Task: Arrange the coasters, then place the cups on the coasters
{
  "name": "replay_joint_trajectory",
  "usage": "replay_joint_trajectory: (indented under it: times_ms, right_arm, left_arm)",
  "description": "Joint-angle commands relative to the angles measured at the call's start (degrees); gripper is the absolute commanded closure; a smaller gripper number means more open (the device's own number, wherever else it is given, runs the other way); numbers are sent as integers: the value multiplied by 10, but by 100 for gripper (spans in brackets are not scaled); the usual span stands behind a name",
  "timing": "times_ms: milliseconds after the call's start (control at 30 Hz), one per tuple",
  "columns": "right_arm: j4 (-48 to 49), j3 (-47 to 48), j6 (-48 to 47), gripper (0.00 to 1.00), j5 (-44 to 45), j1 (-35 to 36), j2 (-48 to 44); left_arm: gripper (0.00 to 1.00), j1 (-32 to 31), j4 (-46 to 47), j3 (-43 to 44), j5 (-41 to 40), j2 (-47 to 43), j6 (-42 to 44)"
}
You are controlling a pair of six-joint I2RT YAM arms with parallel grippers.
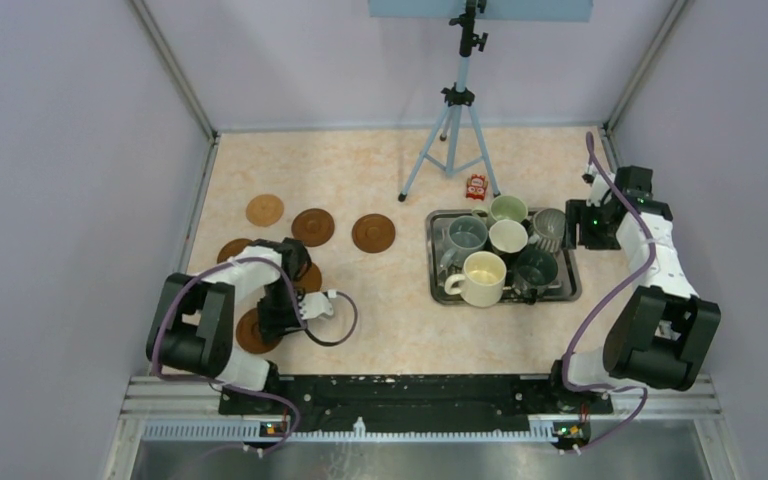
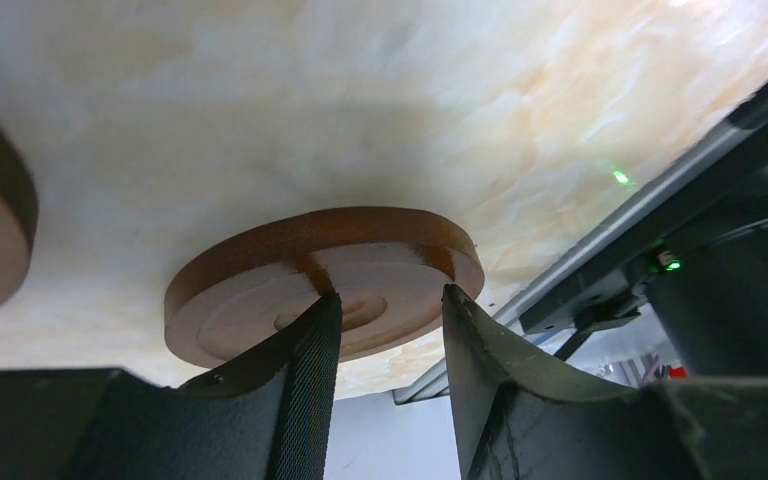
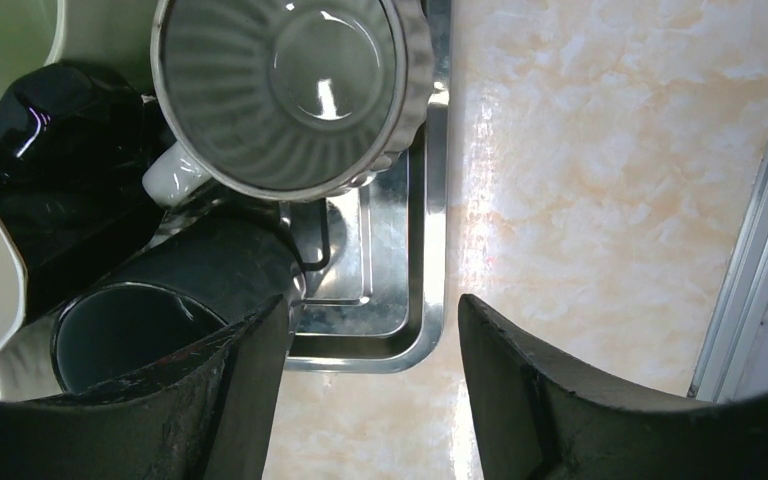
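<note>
Left gripper: jaws apart with nothing between them. Its black cross-hatched fingertips sit over the nearest flat round reddish-brown coaster. It's a thick-edged disc with concentric rings on its face, lying flat on the beige marbled table. Can't tell if the tips touch it. A loop of the arm's own cable hangs just beside that gripper. Coaster count is six, all on the table's left half: the near one, two partly hidden under the left arm, then three in a loose row farther back. Of that row, two are dark and the leftmost is lighter tan. Mug count is six, all handled ceramic and all packed in the rectangular steel tray right of centre. None is on a coaster. Nearest is the large cream mug with the dark teal-grey mug beside it. Behind them are the grey-blue mug, white-lined black mug and ribbed grey mug with a glossy fluted inside. Pale green mug is farthest. Right gripper: jaws apart and empty, at the tray's right side, with a rounded tray corner showing between the fingers. At the back, a light-blue tripod stands on the table with a small red item at its feet. Its markings are too small to read.
</note>
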Motion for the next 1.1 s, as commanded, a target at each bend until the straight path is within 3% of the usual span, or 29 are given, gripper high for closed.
replay_joint_trajectory:
  times_ms: [0, 267, 567, 800, 1067]
  right_arm:
    - [8, -9, -11, 37, 10, -5, -38]
    - [8, -25, -13, 37, 15, -5, -53]
    - [7, -15, -9, 37, 17, -5, -52]
    - [6, -12, -1, 37, 17, -5, -50]
    - [9, -11, 12, 38, 10, -4, -46]
  left_arm:
    - [51, -64, 99, -20, 235, 54, -26]
    - [51, -165, 117, 35, 289, 109, -86]
    - [51, -264, 199, 158, 346, 206, -230]
    - [51, -271, 262, 260, 296, 278, -336]
    - [48, -269, 279, 361, 250, 325, -376]
